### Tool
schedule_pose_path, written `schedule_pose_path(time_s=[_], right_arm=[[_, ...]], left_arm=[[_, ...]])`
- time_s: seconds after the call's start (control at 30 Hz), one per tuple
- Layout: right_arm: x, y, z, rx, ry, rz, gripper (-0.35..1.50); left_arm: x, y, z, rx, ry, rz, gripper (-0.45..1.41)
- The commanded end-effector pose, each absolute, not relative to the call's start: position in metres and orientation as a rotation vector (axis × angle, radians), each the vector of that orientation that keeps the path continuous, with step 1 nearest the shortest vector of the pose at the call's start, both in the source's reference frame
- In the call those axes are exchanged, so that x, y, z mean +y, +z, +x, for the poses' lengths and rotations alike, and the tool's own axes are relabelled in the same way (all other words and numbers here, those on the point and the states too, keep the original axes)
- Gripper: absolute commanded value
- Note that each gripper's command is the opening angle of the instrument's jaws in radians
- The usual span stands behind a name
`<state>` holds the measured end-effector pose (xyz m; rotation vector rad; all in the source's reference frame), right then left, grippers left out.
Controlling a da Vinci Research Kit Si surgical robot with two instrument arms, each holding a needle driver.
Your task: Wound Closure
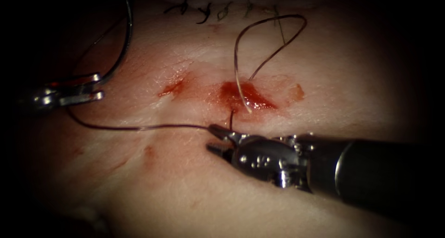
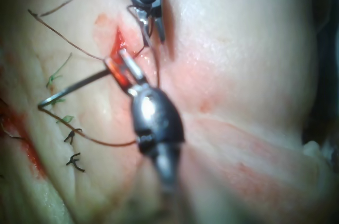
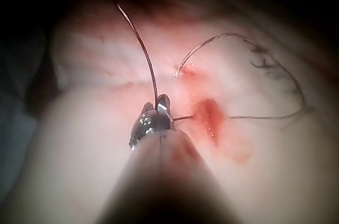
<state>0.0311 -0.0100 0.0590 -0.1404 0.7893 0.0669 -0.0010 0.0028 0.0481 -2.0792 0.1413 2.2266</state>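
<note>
My left tool (image 1: 99, 86) is well left of the cut (image 1: 245, 98), its jaws shut on the curved needle (image 1: 126, 39) near one end. The needle is out of the tissue (image 1: 185, 191) and arcs upward. In the left wrist view the same tool (image 2: 123, 65) holds the needle (image 2: 74, 89). My right tool (image 1: 209, 137) sits just below the cut with its jaws open. The dark thread (image 1: 139, 127) runs from the left tool to the upper jaw's tip, then rises into the tissue at the cut's edge. In the right wrist view, thread (image 3: 143, 49) leads away from the right tool (image 3: 161, 101).
A free length of thread (image 1: 278, 16) loops above the cut, with one end up in the air. Several dark earlier stitches (image 1: 204, 10) sit at the far edge. A smaller red patch (image 1: 171, 87) lies left of the cut.
</note>
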Motion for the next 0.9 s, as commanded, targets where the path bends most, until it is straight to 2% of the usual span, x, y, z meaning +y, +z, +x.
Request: schedule_pose_path(time_s=[0.03,0.53,0.9], right_arm=[[-0.0114,0.0590,0.0314,0.792,0.080,-0.128,-0.35],[-0.0170,0.0528,0.0331,0.800,0.057,-0.079,-0.35],[-0.0180,0.0520,0.0322,0.778,0.015,-0.060,-0.35]], left_arm=[[0.0025,0.0487,-0.0015,0.139,2.226,-2.080,-0.45],[0.0005,0.0490,-0.0018,0.160,2.239,-2.072,-0.45],[-0.0012,0.0499,-0.0025,0.140,2.227,-2.081,-0.45]])
